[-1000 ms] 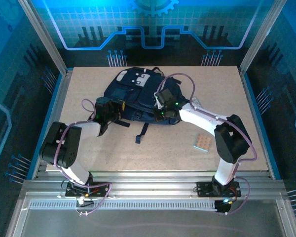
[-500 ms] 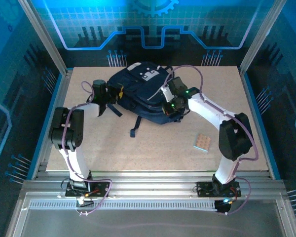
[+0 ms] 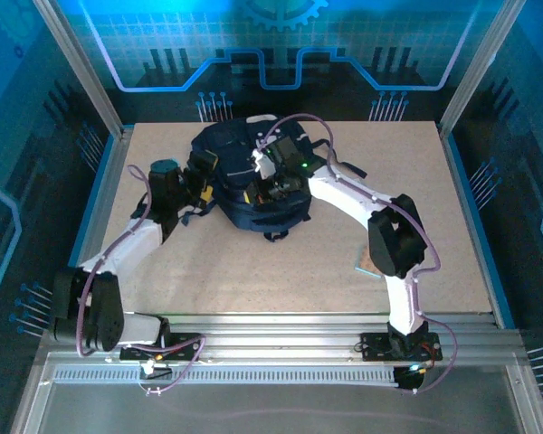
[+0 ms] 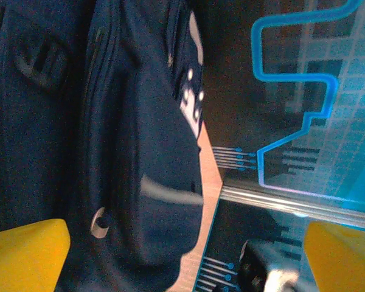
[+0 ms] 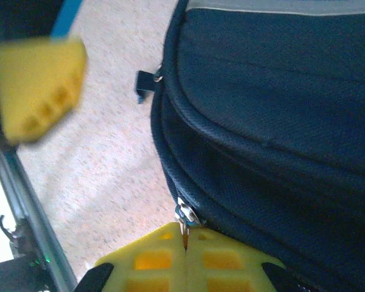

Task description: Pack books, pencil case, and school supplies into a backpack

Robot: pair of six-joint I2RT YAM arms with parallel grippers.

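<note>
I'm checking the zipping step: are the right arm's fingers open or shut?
Shut: the right fingers press together without a gap, pinching the backpack's zipper pull.

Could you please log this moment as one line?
left gripper: open, beside backpack | right gripper: shut on zipper pull

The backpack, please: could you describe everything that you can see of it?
The backpack is dark navy woven fabric with a pale grey stripe and a small grey patch. It lies slumped on the far middle of the table, with zip seams running round its side. The right claw is shut on a metal zipper pull. The open left claw sits at its left side; I cannot tell whether it touches.
</note>
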